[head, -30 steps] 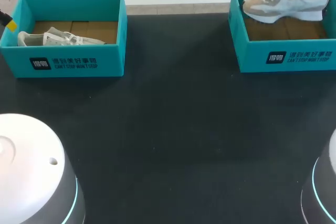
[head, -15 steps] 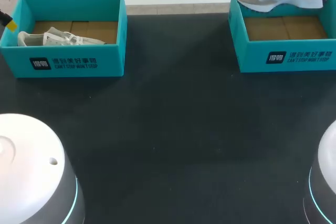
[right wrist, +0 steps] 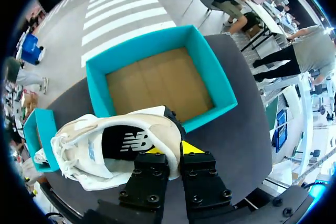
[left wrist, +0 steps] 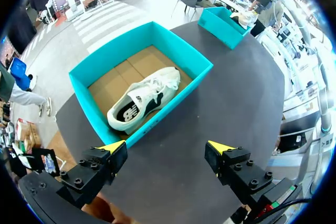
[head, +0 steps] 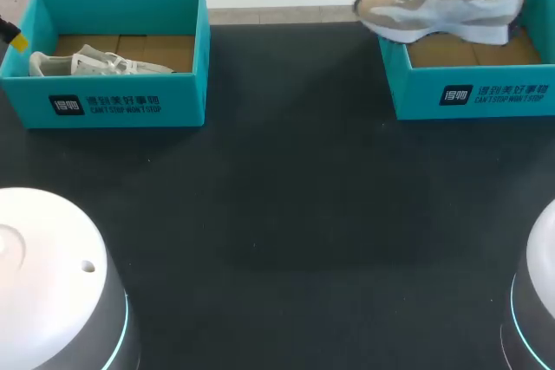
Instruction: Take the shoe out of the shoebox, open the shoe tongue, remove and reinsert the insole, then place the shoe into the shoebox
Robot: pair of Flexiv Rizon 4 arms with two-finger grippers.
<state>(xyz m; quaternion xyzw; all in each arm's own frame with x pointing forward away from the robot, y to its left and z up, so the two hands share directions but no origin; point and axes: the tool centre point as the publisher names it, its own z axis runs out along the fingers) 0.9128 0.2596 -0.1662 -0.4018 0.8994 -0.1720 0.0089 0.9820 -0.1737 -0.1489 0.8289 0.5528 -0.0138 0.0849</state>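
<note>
A white and tan sneaker (head: 438, 8) hangs in the air above the left wall of the right teal shoebox (head: 473, 93), its toe past that wall. My right gripper (right wrist: 170, 150) is shut on its heel (right wrist: 157, 129), and the empty box (right wrist: 157, 82) with its cardboard floor lies beneath. A second white sneaker (left wrist: 144, 100) lies inside the left teal shoebox (left wrist: 176, 95). My left gripper (left wrist: 168, 153) hovers open above the near side of that box, holding nothing. In the head view only a yellow fingertip (head: 16, 41) of it shows at the left edge.
The two boxes stand at the far corners of the dark table (head: 286, 214). Both arm bases fill the near corners of the head view.
My right gripper has raised the sneaker out of the right box and carried it leftward, so its toe now overhangs the box's left wall. The left arm has not moved.
</note>
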